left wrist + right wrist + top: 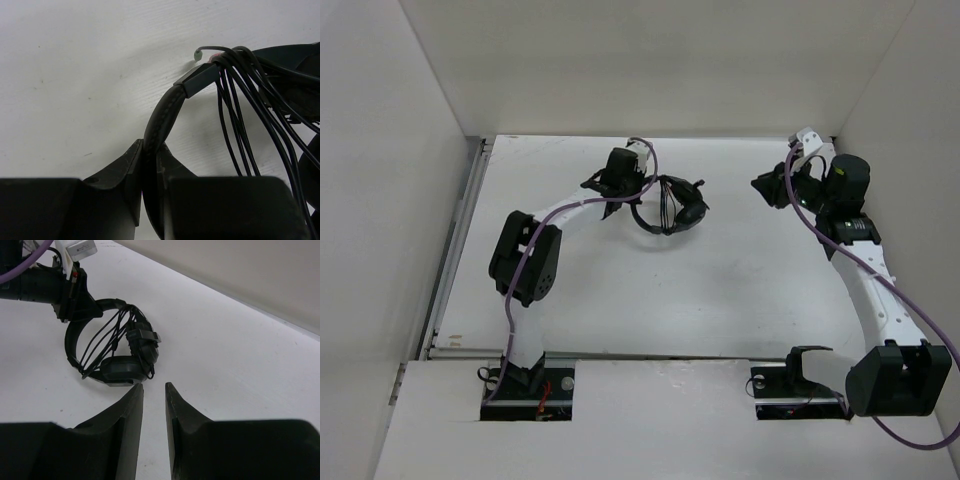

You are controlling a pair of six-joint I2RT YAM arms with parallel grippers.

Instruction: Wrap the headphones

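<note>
The black headphones (672, 205) are held a little above the back middle of the table. Their thin cable (239, 115) runs in several loops across the headband, and the plug tip (198, 53) sticks out by the headband slider. My left gripper (623, 183) is shut on the padded headband (165, 112), at the headphones' left side. My right gripper (769, 188) is off to their right, apart from them, its jaws a little parted and empty. In the right wrist view the headphones (117, 367) are beyond my gripper (154, 386), with the left gripper (75, 297) on the headband.
White walls enclose the table on the left, back and right; the back wall's foot (240, 305) runs close behind the headphones. A purple robot cable (650, 165) loops over the left wrist. A metal rail (455, 240) lines the table's left edge.
</note>
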